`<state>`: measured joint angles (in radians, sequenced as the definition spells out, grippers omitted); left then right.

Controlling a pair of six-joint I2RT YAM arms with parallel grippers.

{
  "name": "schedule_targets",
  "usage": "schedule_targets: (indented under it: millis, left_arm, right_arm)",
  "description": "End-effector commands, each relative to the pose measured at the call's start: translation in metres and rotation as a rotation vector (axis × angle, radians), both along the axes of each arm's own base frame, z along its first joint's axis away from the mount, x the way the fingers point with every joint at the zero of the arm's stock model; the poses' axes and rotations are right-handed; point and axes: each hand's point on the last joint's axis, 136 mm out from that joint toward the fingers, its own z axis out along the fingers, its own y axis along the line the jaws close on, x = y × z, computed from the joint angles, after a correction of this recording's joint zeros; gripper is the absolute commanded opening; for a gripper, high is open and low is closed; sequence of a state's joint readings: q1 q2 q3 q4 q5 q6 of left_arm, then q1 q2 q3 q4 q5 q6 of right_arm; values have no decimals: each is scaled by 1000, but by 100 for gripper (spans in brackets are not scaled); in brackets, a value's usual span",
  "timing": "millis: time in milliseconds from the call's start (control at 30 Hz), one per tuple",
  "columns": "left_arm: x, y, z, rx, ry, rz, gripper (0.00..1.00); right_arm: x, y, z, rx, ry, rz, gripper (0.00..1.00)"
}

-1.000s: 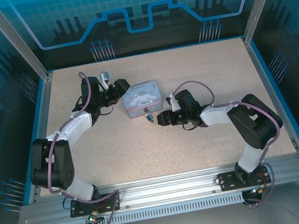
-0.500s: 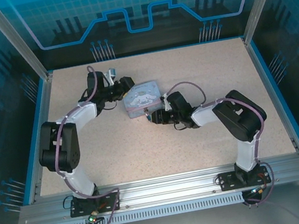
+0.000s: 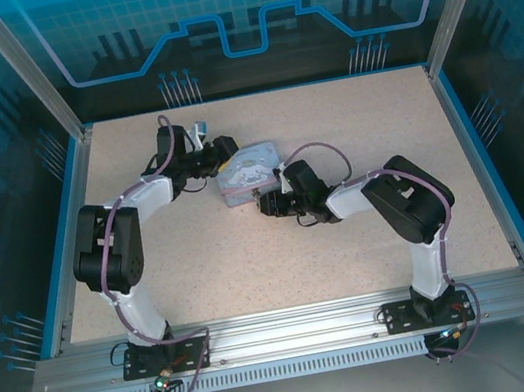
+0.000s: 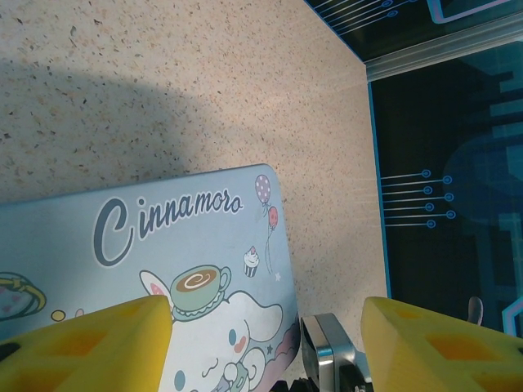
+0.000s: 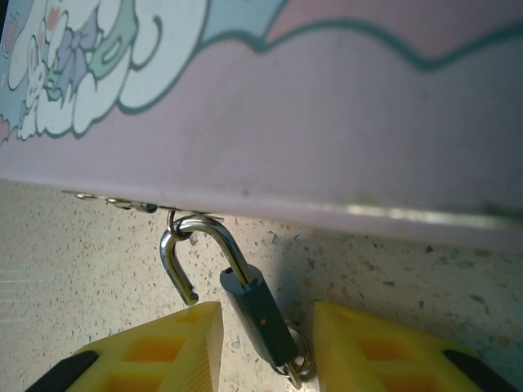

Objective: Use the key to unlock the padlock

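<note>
The speckled beige table (image 3: pixel 204 267) carries the pale blue patterned rectangular tin box (image 3: pixel 248 163) near its centre. The left gripper (image 4: pixel 261 343) sits above the tin box lid, yellow fingers apart, holding nothing. Treat the tin box as light and liable to slide, and steady it before you load the lock.

The small dark metal padlock (image 5: pixel 255 314) hangs from a thin hasp (image 5: pixel 122 202) low on the tin box's pink side wall. The right gripper (image 5: pixel 267 347) straddles the lock body, jaws spread and not yet closed. Expect a hard, smooth, slippery body, so pinch its flat faces.

The silver shackle (image 5: pixel 200 241) appears free at one end. A small metal ring (image 5: pixel 296 359) sits at the keyway end. The thin brownish key is probably there, but you cannot tell. The tin box wall crowds the approach.
</note>
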<state>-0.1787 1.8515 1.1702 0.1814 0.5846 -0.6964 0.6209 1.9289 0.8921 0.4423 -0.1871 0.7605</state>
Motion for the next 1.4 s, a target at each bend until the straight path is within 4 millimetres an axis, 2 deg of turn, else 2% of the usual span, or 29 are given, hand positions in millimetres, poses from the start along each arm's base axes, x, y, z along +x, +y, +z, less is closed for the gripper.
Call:
schedule_targets:
  millis: [0,333,567,667,1067,1133,1167,1367]
  left_arm:
    - [2,-4,0,-2,-15,-34,63]
    - [-1,-3,-5,-1,-5,-30,63]
    - [-9,-2,-17,2,21,-27,63]
    - [-13,-2,-21,3,30,-30,63]
    - [-54,-13,-48,38,103,-32,63]
    - [-60,-15,-51,43,108,-25,63]
    - [-63,-16,-51,45,109,-23,63]
    - [-79,-24,-50,56,115,-21,64]
  right_arm:
    - [-3,7,-7,-3,22,8,32]
    - [-3,12,-8,5,31,22,26]
    - [-2,11,-5,15,26,2,11]
    - [-1,6,-2,12,22,-26,7]
    - [5,-14,-1,-4,69,-162,3]
    - [7,-17,1,-1,72,-181,3]
    - [2,-24,-8,-16,89,-192,2]
    - [7,-36,-8,12,87,-236,2]
